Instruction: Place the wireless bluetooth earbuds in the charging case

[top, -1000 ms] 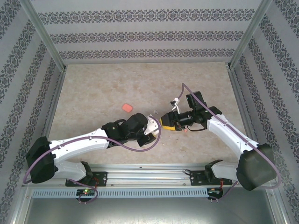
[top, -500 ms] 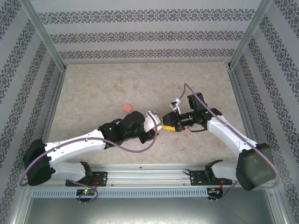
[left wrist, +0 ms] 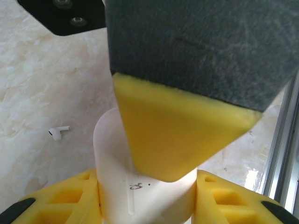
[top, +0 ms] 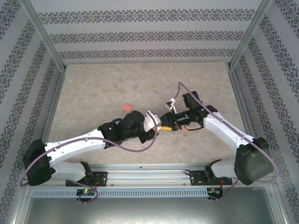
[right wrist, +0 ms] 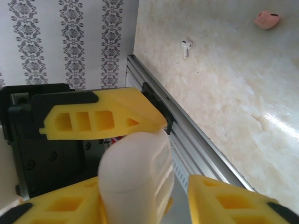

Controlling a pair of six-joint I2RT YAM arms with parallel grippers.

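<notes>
Left gripper (left wrist: 145, 205): clamped on white case (left wrist: 110, 154).
Right gripper (right wrist: 145, 191): narrow around case's other end; grip unclear.
White earbud (left wrist: 58, 133): loose on table (left wrist: 37, 84), apart from case.
Progress: early, apparently; case seemingly shut, insertions left.

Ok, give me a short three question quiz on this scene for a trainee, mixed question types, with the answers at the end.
1. True or false: a white earbud lies loose on the table.
2. The left claw is shut on: A) a white case; B) a coral piece; C) nothing.
3. What colour is the small piece lying on the table beyond the left arm?
Key: 1 true; 2 A; 3 coral.
</notes>
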